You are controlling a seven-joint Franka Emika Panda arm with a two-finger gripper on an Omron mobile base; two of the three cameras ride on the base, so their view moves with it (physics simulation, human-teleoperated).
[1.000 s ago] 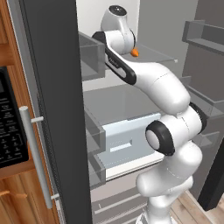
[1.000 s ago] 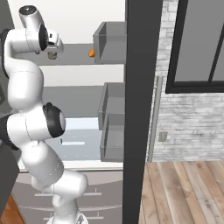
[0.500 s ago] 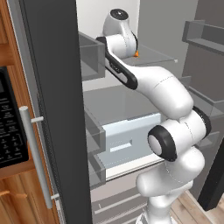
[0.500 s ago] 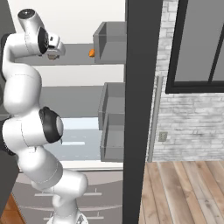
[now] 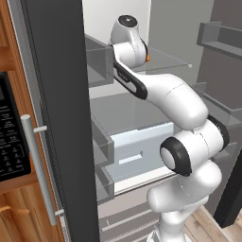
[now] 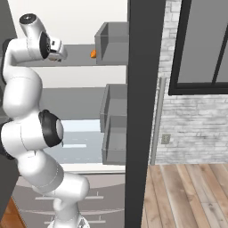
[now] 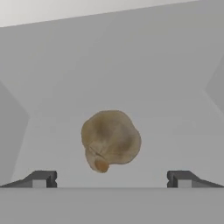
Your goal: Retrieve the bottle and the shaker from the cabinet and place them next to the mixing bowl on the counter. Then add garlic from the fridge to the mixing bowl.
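Note:
The garlic (image 7: 110, 140), a tan-brown bulb, lies on the grey upper shelf of the open fridge (image 5: 165, 59). In the hand view it sits centred just beyond my gripper (image 7: 112, 178), whose two dark fingertips (image 7: 41, 178) stand wide apart on either side of it without touching it. From the right base view the gripper (image 6: 59, 52) hovers at shelf height, reaching in from the left. The bottle, the shaker, the mixing bowl and the cabinet are out of view.
A small orange item (image 6: 93, 54) rests further along the same shelf, by a grey door bin (image 6: 111, 43). Below are a pale drawer (image 5: 137, 151) and lower shelves. The dark fridge door (image 5: 61, 118) stands at the left, with a wooden oven column beyond.
The arm has sunk a little and its upper links have swung, bringing the hand closer to the shelf. The jaws have stayed wide open.

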